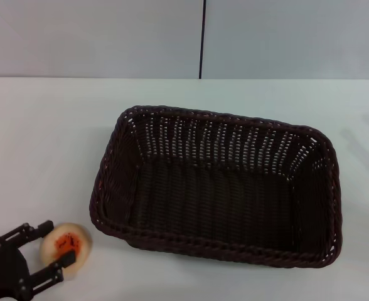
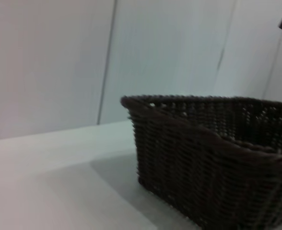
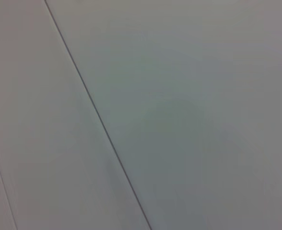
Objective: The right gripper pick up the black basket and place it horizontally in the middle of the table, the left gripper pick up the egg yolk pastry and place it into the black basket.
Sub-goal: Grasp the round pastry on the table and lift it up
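Note:
The black basket (image 1: 217, 188) stands upright and empty in the middle of the white table (image 1: 40, 138), long side across my view. It also shows in the left wrist view (image 2: 213, 158), seen from its corner. The egg yolk pastry (image 1: 71, 241), pale with an orange-red centre, lies on the table off the basket's near left corner. My left gripper (image 1: 58, 243) is at the pastry, open, one finger on each side of its left part. The right gripper is out of view; the right wrist view shows only a grey wall.
A grey panelled wall (image 1: 203, 37) with a dark vertical seam runs behind the table's far edge. Bare white tabletop lies left of the basket and behind it.

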Robot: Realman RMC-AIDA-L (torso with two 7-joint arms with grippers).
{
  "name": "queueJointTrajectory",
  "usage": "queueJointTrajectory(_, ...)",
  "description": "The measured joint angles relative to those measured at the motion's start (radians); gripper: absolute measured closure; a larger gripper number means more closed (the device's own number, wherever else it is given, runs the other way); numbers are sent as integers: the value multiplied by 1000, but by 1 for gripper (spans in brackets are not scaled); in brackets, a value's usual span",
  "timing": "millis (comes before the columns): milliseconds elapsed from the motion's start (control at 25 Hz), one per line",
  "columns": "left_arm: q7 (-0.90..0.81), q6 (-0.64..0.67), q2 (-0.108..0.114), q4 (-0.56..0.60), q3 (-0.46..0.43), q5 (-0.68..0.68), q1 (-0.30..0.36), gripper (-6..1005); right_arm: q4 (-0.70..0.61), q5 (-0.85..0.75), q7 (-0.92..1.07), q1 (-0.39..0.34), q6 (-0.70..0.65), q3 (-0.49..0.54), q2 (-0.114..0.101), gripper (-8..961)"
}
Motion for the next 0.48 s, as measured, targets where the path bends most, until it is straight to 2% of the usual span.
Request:
queueJointTrajectory(440, 107, -13, -3, -7, 3, 7, 0, 444, 10, 0, 0, 8, 15, 0, -2, 120)
queueJointTrajectory(480, 114, -14, -3, -7, 5, 9, -1, 491, 10, 0, 0, 9, 17, 0, -2, 120)
